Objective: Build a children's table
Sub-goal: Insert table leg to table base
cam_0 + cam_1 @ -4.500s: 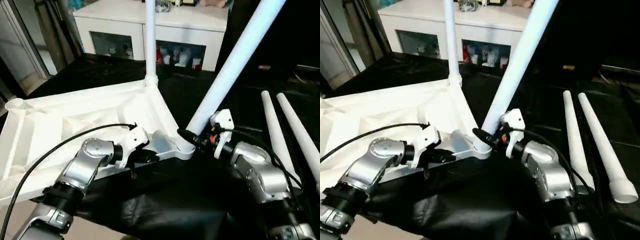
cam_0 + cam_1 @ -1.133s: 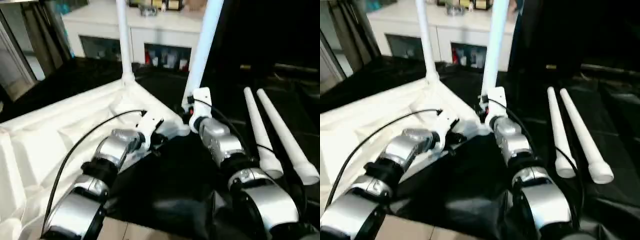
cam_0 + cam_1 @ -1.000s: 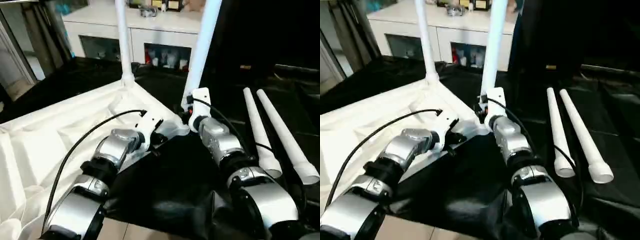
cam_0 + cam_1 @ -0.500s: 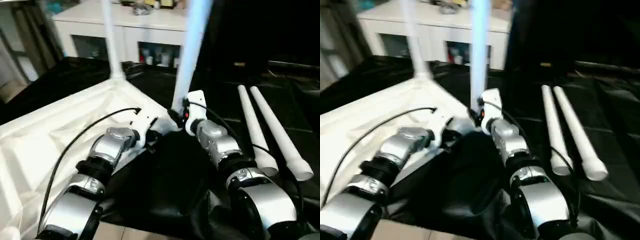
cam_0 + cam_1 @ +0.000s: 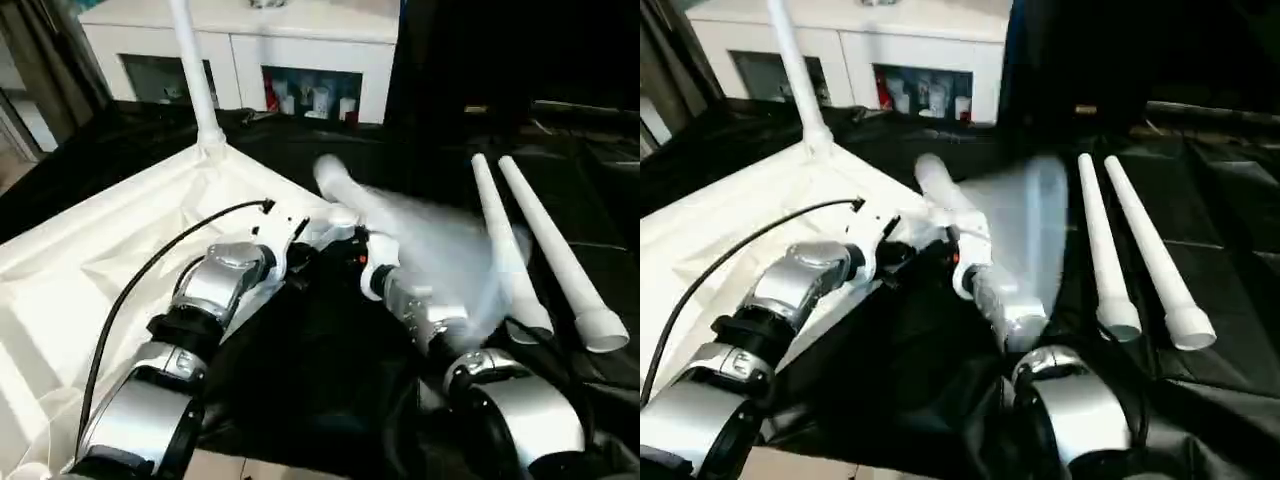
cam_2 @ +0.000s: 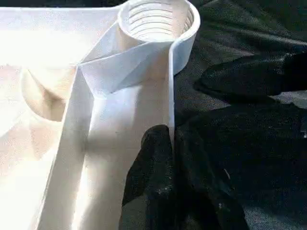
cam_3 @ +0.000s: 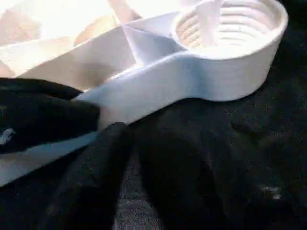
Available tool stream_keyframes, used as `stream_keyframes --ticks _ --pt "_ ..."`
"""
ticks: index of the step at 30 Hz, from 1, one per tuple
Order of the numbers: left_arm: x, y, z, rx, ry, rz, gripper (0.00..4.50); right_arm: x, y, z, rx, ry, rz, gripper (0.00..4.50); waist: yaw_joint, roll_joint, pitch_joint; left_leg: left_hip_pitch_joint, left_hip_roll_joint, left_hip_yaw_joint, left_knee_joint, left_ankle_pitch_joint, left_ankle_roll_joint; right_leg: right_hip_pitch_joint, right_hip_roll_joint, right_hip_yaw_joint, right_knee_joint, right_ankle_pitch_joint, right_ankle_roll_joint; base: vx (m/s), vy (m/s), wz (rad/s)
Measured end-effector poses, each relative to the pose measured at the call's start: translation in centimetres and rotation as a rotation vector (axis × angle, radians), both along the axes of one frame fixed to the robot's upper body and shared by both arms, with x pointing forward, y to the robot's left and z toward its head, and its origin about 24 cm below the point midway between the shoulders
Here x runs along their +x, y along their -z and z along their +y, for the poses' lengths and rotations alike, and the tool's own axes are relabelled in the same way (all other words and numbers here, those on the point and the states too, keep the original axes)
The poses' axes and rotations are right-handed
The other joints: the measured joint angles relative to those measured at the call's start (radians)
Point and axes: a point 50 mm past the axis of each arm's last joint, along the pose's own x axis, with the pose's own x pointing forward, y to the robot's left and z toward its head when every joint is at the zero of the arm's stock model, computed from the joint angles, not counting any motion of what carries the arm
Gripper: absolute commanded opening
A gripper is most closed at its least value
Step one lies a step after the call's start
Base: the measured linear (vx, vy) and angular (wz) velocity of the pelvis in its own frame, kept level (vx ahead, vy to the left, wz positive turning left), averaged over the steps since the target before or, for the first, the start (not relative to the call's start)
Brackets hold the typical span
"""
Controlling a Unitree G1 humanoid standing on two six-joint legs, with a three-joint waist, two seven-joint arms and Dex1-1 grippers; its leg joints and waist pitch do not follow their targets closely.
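Toppling out of its corner socket (image 6: 156, 20), the near leg (image 5: 420, 225) now blurs sideways; left gripper (image 6: 170, 143) pinches the upturned tabletop's rim (image 6: 171, 86); right gripper (image 7: 129, 143) open, empty, beside the socket.

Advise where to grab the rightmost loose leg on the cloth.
Grip the rightmost leg on its shaft, in the near half, coming straight down with the fingers across the tube. It lies flat on the black cloth, so only its top and sides are free. The other loose leg lies close beside it at the far tips. The gap widens toward the flared near end, which likely leaves finger room there.
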Motion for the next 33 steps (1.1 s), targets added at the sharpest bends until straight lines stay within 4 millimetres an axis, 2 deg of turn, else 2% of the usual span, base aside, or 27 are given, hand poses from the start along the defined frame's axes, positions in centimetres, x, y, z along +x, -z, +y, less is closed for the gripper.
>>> stream_keyframes --ticks 1,5,11,15,19,27,31,33 --pt "0.0 0.0 0.0 0.002 0.0 0.0 0.0 0.0 0.0 0.0 0.002 0.002 0.001 2.21 0.0 0.0 0.0 0.0 0.0 0.0 0.001 0.0 0.0 0.0 0.0 0.0 0.001 0.0 0.0 0.0 0.0 0.0" --pt "0.0 0.0 0.0 0.008 0.002 -0.003 0.0 0.0 0.1 -0.2 0.004 0.007 0.003 2.08 0.0 0.0 0.001 0.0 0.001 0.001 0.004 0.0 0.0 0.0 0.0 0.0 0.002 0.0 0.0 0.0 0.0 0.0" --pt "0.0 0.1 -0.1 0.008 0.008 -0.007 0.0 -0.1 0.3 -0.6 -0.003 0.019 -0.005 1.4 0.001 0.0 0.001 0.0 0.001 0.001 0.005 0.0 0.0 0.0 0.0 0.0 0.003 0.0 0.0 0.0 0.0 0.0" --pt "-0.1 0.1 -0.1 0.01 0.018 -0.014 0.0 0.0 0.3 -0.9 -0.018 0.045 -0.012 1.4 0.001 0.0 0.001 0.0 0.001 0.001 0.006 0.0 0.0 0.0 0.0 0.0 0.004 0.0 0.0 0.0 0.0 0.0" --pt "-0.3 0.2 -0.2 0.012 0.039 -0.016 0.0 0.3 0.2 -2.2 -0.037 0.077 -0.018 1.4 0.007 0.001 0.002 -0.001 0.001 0.001 0.007 0.0 0.0 0.0 0.0 0.0 0.005 0.0 0.0 0.0 0.0 0.0" --pt "-0.5 0.2 0.3 0.019 0.056 -0.027 0.0 0.6 -0.4 -4.0 -0.063 0.093 -0.021 2.05 0.008 0.003 0.003 -0.001 0.002 0.001 0.008 0.0 0.0 0.0 0.0 0.0 0.006 0.0 0.0 0.0 0.0 0.0" --pt "-0.7 0.2 0.6 0.027 0.076 -0.038 0.0 0.1 -0.3 -5.4 -0.082 0.082 -0.009 2.44 0.01 0.003 0.003 -0.001 0.002 0.0 0.009 0.0 0.001 0.0 0.0 0.0 0.006 0.0 0.0 0.0 0.0 0.0" --pt "-0.8 0.2 0.8 0.034 0.087 -0.041 0.0 -0.3 -0.4 -6.3 -0.102 0.07 -0.011 2.5 0.012 0.003 0.003 -0.001 0.002 0.0 0.009 0.0 0.001 0.0 0.0 0.0 0.006 0.0 0.0 0.0 0.0 0.0"
